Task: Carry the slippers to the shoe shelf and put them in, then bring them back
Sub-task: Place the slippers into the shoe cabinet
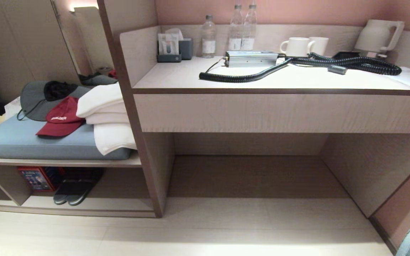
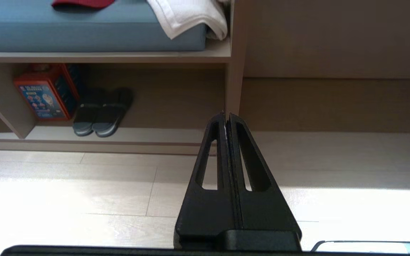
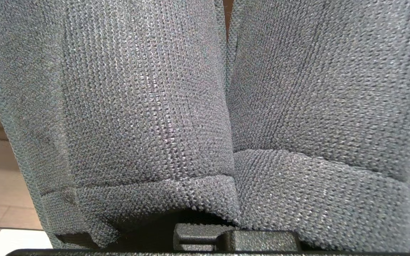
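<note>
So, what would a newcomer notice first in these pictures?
The grey slippers fill the right wrist view, held in the shut right gripper. On the bench to the left lie a red cap and white towels, with a darker pair of slippers in the low shelf beneath.

Black left gripper [image 2: 227, 119] with both slotted fingers [image 2: 212, 156] pressed together, pointing toward the upright wooden divider [image 2: 234, 64] just past the fingertips, above pale plank floor [image 2: 84, 185]. Beyond and off to one side of the fingers, the low shoe shelf [image 2: 148, 137] under a bench board, holding a dark pair of slippers with pale sole edges [image 2: 101, 112] side by side next to an orange and blue box [image 2: 46, 92]. Higher up on that same side, a blue cushion [image 2: 84, 32] carrying a folded white towel [image 2: 187, 17] and the edge of a red cap [image 2: 82, 3].
</note>
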Robot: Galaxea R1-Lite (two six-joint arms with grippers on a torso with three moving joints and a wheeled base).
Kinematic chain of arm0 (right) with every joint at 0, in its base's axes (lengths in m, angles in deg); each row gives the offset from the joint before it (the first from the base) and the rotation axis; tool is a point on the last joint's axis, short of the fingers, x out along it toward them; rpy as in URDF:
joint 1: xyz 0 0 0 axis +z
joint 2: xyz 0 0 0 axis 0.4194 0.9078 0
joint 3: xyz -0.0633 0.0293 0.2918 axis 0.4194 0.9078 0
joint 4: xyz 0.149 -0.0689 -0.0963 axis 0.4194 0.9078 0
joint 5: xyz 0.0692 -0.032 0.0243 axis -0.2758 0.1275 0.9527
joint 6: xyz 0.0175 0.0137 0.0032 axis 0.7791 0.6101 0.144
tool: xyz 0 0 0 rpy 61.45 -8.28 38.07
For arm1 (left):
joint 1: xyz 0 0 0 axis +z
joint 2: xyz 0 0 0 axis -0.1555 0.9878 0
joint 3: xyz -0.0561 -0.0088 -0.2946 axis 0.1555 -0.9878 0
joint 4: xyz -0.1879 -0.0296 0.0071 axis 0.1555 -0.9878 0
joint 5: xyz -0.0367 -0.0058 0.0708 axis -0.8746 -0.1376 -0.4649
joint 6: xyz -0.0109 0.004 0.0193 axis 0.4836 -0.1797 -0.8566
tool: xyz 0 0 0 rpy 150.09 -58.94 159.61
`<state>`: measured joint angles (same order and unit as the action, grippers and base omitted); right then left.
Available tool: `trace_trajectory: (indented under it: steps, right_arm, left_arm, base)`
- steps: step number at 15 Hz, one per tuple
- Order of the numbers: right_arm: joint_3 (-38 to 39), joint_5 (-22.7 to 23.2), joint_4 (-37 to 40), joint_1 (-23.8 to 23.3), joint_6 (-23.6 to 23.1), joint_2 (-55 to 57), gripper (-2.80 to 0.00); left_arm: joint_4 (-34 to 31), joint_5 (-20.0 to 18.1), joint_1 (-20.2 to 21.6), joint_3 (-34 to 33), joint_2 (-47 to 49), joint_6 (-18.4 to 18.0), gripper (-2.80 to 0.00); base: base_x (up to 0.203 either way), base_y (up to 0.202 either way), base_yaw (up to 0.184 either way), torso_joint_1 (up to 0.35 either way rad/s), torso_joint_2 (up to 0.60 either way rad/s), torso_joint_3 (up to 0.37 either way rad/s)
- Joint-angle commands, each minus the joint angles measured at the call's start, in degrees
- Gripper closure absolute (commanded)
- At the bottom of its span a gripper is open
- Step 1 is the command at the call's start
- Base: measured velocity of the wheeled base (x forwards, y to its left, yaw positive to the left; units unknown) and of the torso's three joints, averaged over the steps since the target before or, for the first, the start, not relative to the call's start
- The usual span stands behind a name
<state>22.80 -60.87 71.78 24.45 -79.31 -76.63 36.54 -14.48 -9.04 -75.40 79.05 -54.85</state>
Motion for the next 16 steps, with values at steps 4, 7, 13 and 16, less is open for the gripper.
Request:
trace_trajectory:
  steps: [4, 7, 13, 16]
  right_arm:
    - [0.0, 0.0, 0.0, 0.0, 0.0, -0.1, 0.0]
    - [0.0, 0.0, 0.0, 0.0, 0.0, -0.1, 0.0]
    - [0.0, 0.0, 0.0, 0.0, 0.0, -0.1, 0.0]
    - [0.0, 0.0, 0.0, 0.0, -0.1, -0.1, 0.0]
  left_arm:
    - [0.0, 0.0, 0.0, 0.0, 0.0, -0.2, 0.0]
    - [0.0, 0.0, 0.0, 0.0, 0.0, -0.1, 0.0]
    - [0.0, 0.0, 0.0, 0.0, 0.0, -0.1, 0.0]
    - [0.0, 0.0, 0.0, 0.0, 0.0, -0.1, 0.0]
  base:
    - [0.0, 0.0, 0.0, 0.005, 0.0, 0.176]
    - [0.0, 0.0, 0.0, 0.004, 0.0, 0.043]
    - [0.0, 0.0, 0.0, 0.0, 0.0, 0.0]
    - [0.003, 0.137, -0.002, -0.002, 0.0, 0.001]
